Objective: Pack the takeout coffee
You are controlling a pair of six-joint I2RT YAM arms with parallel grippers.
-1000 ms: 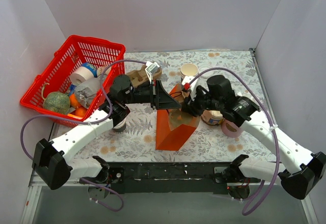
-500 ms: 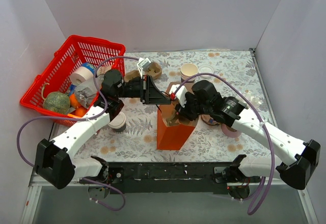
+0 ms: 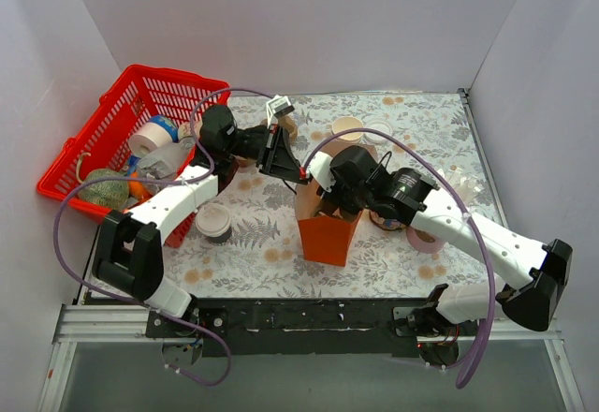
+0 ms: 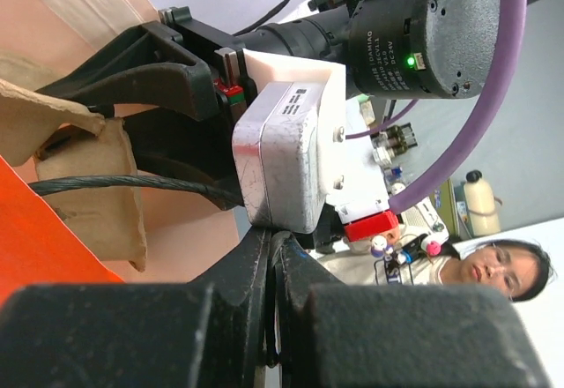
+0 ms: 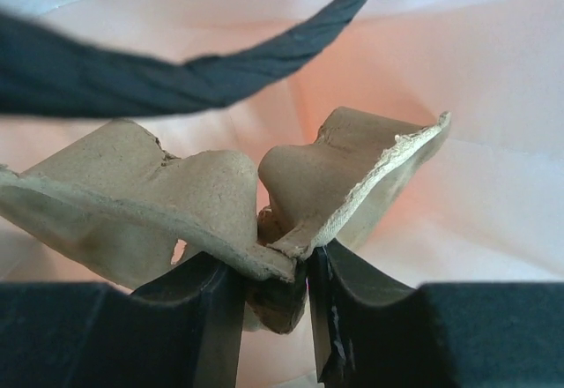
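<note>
Your left gripper (image 4: 271, 251) has its fingers pinched tight on the black cord handle (image 4: 132, 185) of the orange bag (image 3: 329, 234), which stands upright on the table (image 3: 440, 131). Your right gripper (image 5: 275, 269) reaches into the bag, fingers clamped narrow on a brown pulp carrier (image 5: 203, 185) (its edge is ragged). The takeout coffee (image 3: 213, 222) stands outside the bag, lid on, between the bag and the red basket (image 3: 182, 75), and neither gripper touches it.

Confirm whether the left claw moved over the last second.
Yes. The left claw drew back left and toward the far wall, ending nearer the red basket.
</note>
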